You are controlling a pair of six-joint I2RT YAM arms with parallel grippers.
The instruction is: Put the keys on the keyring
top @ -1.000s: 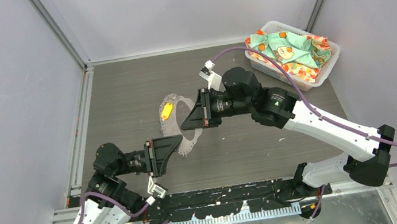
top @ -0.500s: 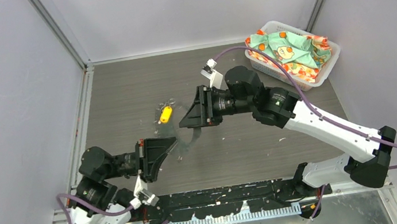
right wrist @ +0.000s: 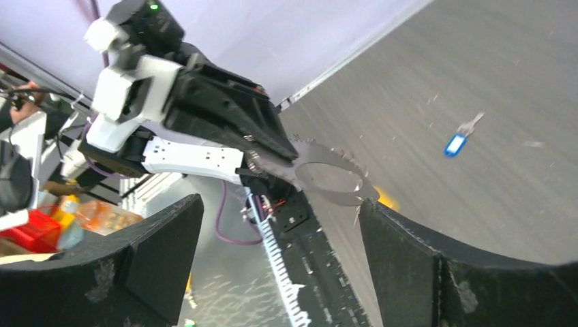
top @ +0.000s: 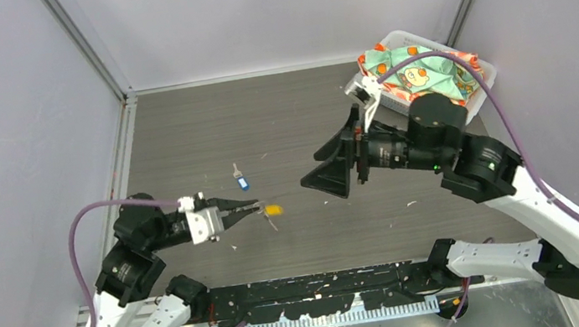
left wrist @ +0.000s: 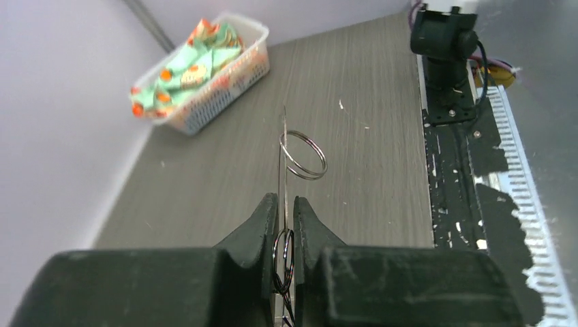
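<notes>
Keyring, stiff and light by our judgement, hangs clamped in our left gripper with the yellow key beside its tip, while the blue key lies on the counter, best pinched by its plastic head with our right gripper, jaws apart.

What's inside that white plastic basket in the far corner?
Crumpled cloth, mint green with orange patches, fills the white plastic basket to its rim. Whatever may lie beneath the cloth is covered.
</notes>
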